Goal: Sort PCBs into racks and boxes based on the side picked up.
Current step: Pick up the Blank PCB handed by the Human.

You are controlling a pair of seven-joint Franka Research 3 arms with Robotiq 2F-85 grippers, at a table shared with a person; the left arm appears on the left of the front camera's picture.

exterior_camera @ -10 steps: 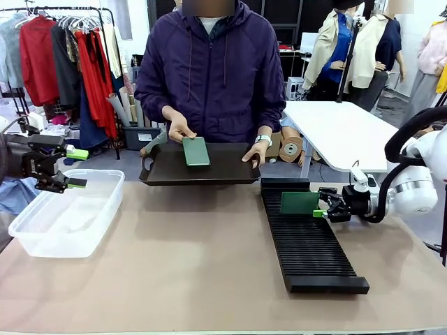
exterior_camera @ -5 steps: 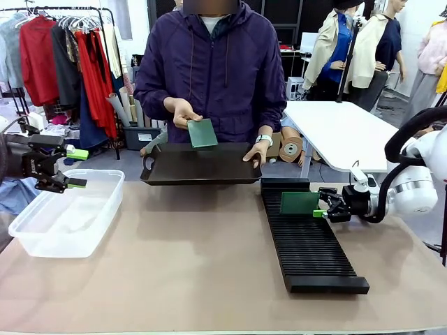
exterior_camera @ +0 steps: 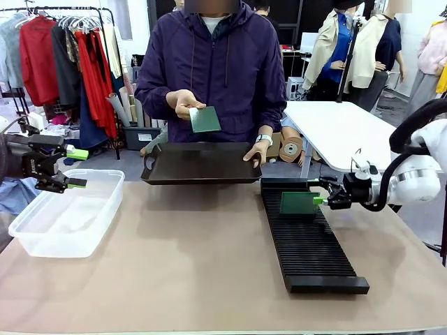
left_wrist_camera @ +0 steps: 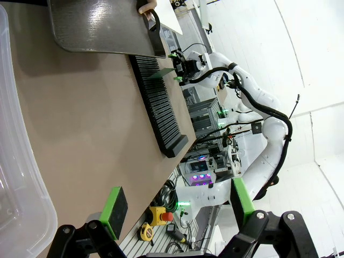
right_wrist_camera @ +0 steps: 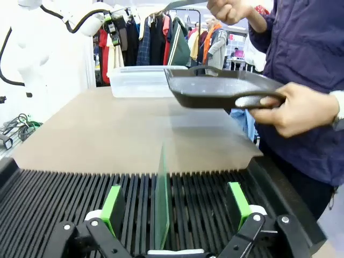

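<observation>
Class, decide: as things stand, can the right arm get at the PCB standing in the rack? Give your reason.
Probably yes. The right gripper is open, and the upright PCB in the rack stands in line between its fingers, with nothing else in the way.

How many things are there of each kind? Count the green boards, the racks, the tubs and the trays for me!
Green boards: 2, the held board and the racked board
Black rack: 1
Clear tub: 1
Black tray: 1
Total: 5
</observation>
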